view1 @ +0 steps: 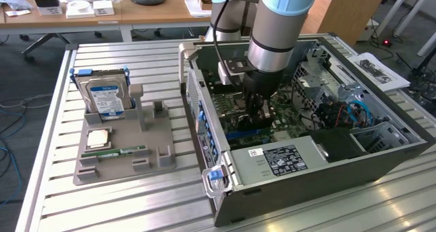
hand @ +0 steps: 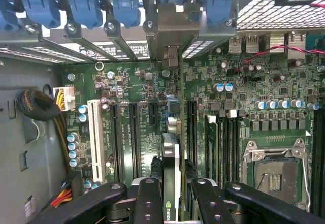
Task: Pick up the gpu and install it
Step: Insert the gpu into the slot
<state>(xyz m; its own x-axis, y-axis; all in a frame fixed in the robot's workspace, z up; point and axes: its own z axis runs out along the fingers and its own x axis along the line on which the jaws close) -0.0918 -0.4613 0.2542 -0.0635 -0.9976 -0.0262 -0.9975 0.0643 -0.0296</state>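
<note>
The slatted metal table (view1: 122, 211) carries everything. In the exterior view, the open computer case (view1: 320, 176) lies at three o'clock from the grey parts tray (view1: 160, 140). My arm (view1: 276, 32) comes down from twelve o'clock into the middle of the case, over the motherboard (hand: 147, 89). On the tray, the hard drive (view1: 107, 96) stands at eleven o'clock and the green memory stick (view1: 114, 153) lies at seven o'clock.

My gripper (hand: 175, 186) is clamped on the gpu (hand: 171, 168), one finger on each flat face. The card hangs edge-on over the board, beside the long dark expansion slots (hand: 134, 132). Its far end points toward the blue bracket clips (hand: 84, 8) on the case wall. I cannot tell whether its lower edge touches a slot.

I judge the card light and stiff, but thin and fragile. Its faces look smooth, so it could pivot or slip in a narrow pinch. The best hold seems to be the one I have: flat faces, along the upper edge near mid-length, well clear of the connector edge and the metal bracket end.
</note>
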